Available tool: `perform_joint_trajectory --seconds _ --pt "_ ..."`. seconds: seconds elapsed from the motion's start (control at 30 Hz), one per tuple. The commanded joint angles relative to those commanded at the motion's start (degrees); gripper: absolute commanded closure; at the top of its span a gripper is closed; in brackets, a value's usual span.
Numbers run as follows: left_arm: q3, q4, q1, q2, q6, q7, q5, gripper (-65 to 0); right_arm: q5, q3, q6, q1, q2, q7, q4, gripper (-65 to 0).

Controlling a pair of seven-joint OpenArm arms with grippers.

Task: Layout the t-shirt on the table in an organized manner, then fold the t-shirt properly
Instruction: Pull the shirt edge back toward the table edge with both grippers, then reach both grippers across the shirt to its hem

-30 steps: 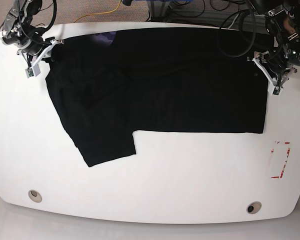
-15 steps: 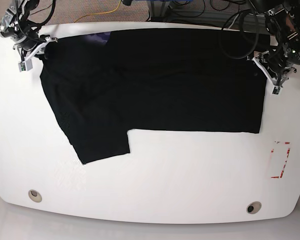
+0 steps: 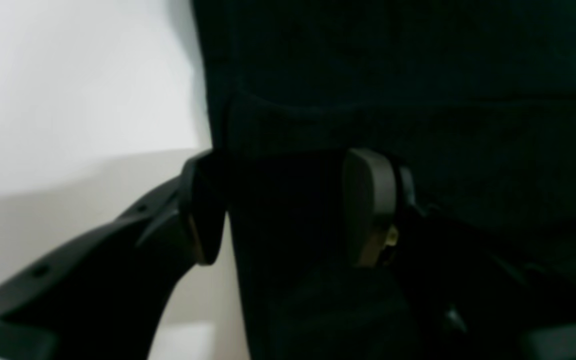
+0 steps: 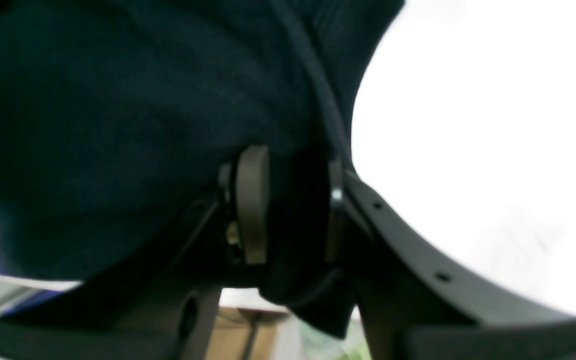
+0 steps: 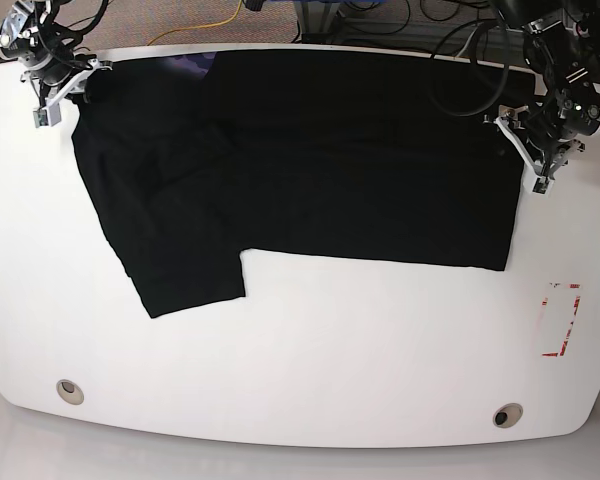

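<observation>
The black t-shirt (image 5: 320,150) lies spread across the far half of the white table (image 5: 310,350), one sleeve (image 5: 180,270) reaching toward the front left. My left gripper (image 5: 515,135) is at the shirt's right edge; in the left wrist view its pads (image 3: 368,200) stand apart over black cloth (image 3: 288,210). My right gripper (image 5: 70,85) holds the shirt's far-left corner; in the right wrist view a fold of cloth (image 4: 295,200) is pinched between the pads (image 4: 253,200). A bluish-purple mark (image 5: 190,65) shows near the far edge.
A red tape rectangle (image 5: 562,318) is at the right front. Two metal grommets (image 5: 70,390) (image 5: 506,415) sit near the front edge. Cables (image 5: 360,20) hang behind the table's far edge.
Both grippers have pulled the shirt toward the far edge and left. The sleeve and lower hem have slid away from the front. Only the right one stays shut on the cloth.
</observation>
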Motion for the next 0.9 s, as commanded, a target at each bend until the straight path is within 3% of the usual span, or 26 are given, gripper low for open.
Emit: perform_joint_trajectory --seconds 0.13,0.27,0.33,0.4,0.53,0.63,0.77,0.9 --pt "0.0 4.3 -3.1 0.2 0.0 4.0 0.0 -34.2 0.0 -0.3 0.0 0.1 -0.1 -0.3 5.2 -15.4" --pt "0.0 7.0 -6.8 0.4 0.0 6.4 0.0 -34.3 -0.3 -0.3 0.0 3.8 -0.1 -4.3 8.0 -16.5" --pt "0.0 7.2 -9.1 0.4 0.0 7.6 0.0 -34.3 -0.4 -0.2 0.0 5.7 -0.1 -6.7 8.2 -20.3" --pt "-0.1 7.1 -12.0 0.4 0.0 8.9 0.0 -34.3 -0.4 -0.2 0.0 8.3 0.1 -8.0 8.2 -28.5" --pt "-0.1 6.8 -16.9 0.4 0.0 9.1 0.3 -34.4 -0.4 -0.3 0.0 12.4 0.3 -8.0 8.2 -45.3" --pt "-0.1 4.2 -20.4 0.4 0.0 9.1 0.3 -34.4 -0.4 -0.5 0.0 15.9 0.3 -8.1 7.6 -53.9" --pt "-0.3 -1.2 -24.5 0.4 0.0 7.9 0.3 -34.4 -0.4 -3.4 0.0 21.0 0.5 -8.1 3.2 -56.1" --pt "-0.1 -5.9 -26.8 0.4 0.0 4.3 0.3 -34.4 -0.4 -7.4 0.0 27.0 2.9 -7.7 -4.5 -56.1"
